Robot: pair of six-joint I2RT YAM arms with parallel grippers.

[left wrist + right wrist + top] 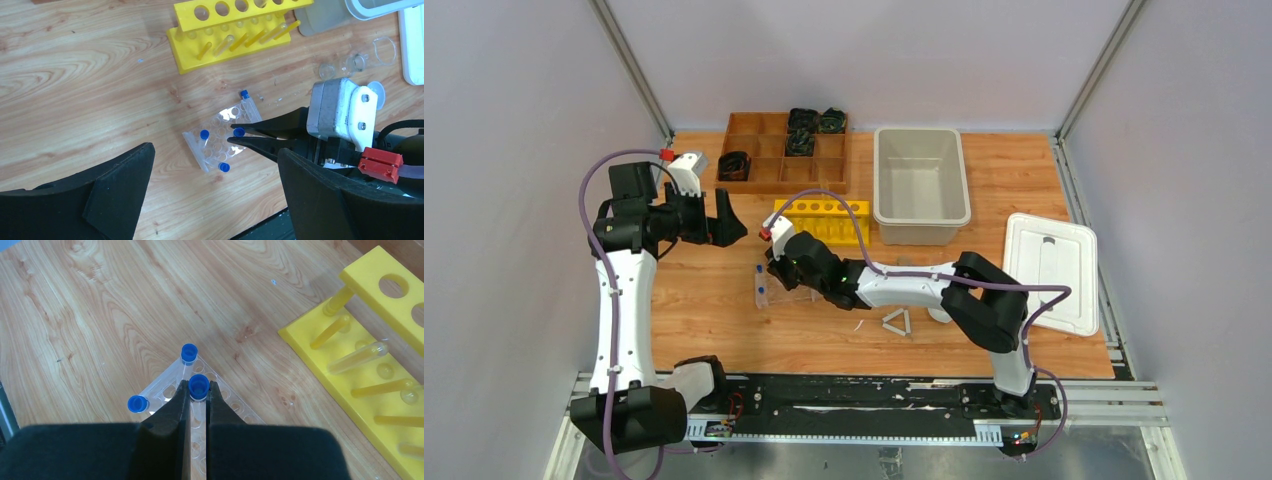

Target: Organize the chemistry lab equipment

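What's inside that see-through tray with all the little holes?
Small clear blue-capped tubes sit in the clear plastic holed tray. The right gripper has its black jaws shut on one of them. The holes underneath those jaws are covered, so I can't see them.

I see a matt grainy wooden table (100, 300), a glossy yellow plastic test-tube rack (365, 275) and clear plastic blue-capped tubes (189, 354).
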